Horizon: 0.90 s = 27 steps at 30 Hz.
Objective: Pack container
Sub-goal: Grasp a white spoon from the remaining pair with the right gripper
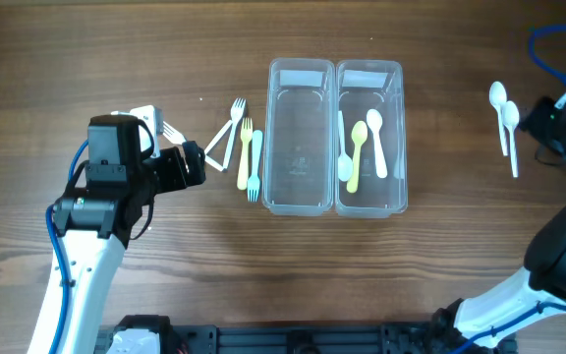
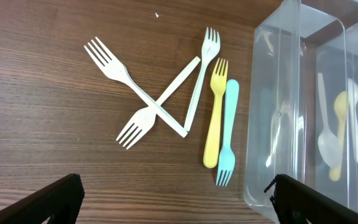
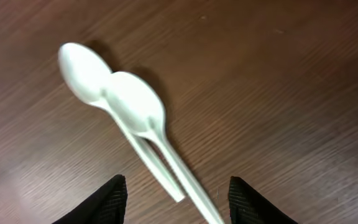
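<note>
Our right tool [image 3: 178, 190], fingers apart, hovers over two white spoons [image 3: 135, 102]; next we clamp one (left tool [image 2: 176, 186] also apart, above the forks [image 2: 215, 112]) for the right container [image 1: 402, 138].

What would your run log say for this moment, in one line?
left gripper open beside forks | right gripper open by two white spoons | right container: three spoons | left container: empty

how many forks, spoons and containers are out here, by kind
forks: 5
spoons: 5
containers: 2
total: 12
</note>
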Motion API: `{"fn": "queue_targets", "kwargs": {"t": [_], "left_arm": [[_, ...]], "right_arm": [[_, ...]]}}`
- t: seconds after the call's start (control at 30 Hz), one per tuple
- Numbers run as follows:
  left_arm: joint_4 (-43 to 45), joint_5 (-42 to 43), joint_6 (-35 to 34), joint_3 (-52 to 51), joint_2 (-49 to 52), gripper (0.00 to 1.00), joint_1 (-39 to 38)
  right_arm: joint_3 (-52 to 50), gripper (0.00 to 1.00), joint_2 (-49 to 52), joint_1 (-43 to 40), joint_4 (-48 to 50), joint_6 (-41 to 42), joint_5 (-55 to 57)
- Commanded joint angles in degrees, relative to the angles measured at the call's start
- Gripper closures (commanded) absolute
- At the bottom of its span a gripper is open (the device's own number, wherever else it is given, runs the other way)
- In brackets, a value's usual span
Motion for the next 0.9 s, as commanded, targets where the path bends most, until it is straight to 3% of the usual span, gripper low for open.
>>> {"fn": "queue_targets", "kwargs": {"t": [0.0,0.47,0.77,0.87], "left_arm": [[-0.04,0.48,0.92,1.03,0.11,0.0,0.48],[-0.68,0.48,0.92,1.03,0.11,0.0,0.48],[-0.7,0.48,0.92,1.03,0.11,0.0,0.48],[-0.7,0.48,0.92,1.03,0.11,0.0,0.48]], "right_arm": [[0.31,0.51,2.95,0.22,1.77,-3.1,1.01],[0.28,0.62,9.22,0.57,3.54,-10.45,-0.33],[-1.11,0.65,10.99,0.55,2.45,-10.29,-0.07],[-1.66,0.74,10.99,0.55,2.32,-10.25,1.01]]}}
